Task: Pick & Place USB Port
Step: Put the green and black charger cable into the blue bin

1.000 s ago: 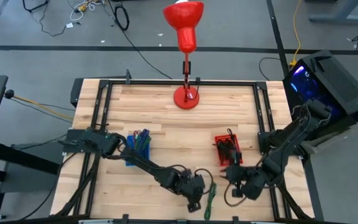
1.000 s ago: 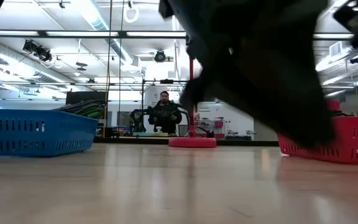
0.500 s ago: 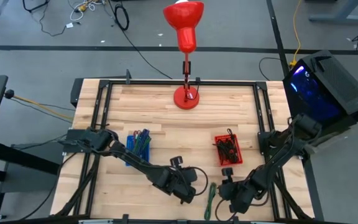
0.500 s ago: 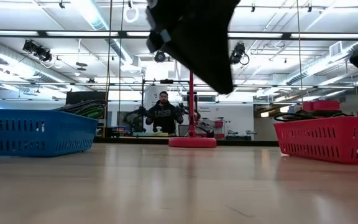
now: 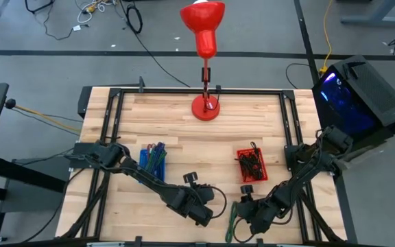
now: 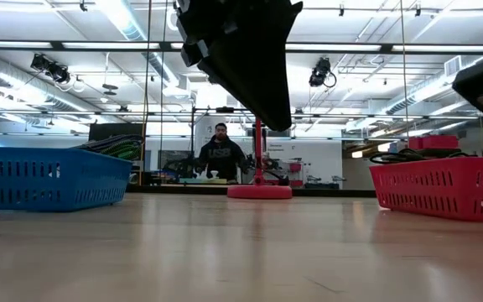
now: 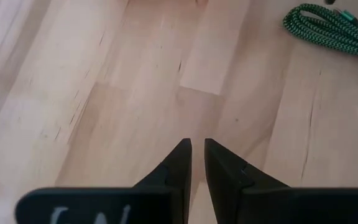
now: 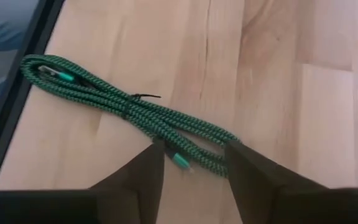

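Observation:
A green braided USB cable (image 5: 232,219), coiled into a long bundle, lies flat on the wooden table near its near edge. It also shows in the right wrist view (image 8: 129,106) and the left wrist view (image 7: 328,28). My right gripper (image 5: 247,218) (image 8: 194,158) is open and hovers over one end of the bundle, with a finger on each side of it. I cannot see that it touches the cable. My left gripper (image 5: 203,208) (image 7: 197,149) is shut, to the left of the cable, over bare wood.
A blue basket (image 5: 153,162) holding green cables stands at mid-left. A red basket (image 5: 251,165) holding dark cables stands at mid-right. The base of a red lamp (image 5: 205,108) sits at the far edge. A black frame rail (image 8: 17,93) runs beside the cable. A person (image 6: 220,155) sits beyond the table.
My right gripper has moved toward the table's left and near edge and now hovers over the green cable. My left gripper has drawn back to the left, away from the cable, and has risen in the low view. The cable has stayed put.

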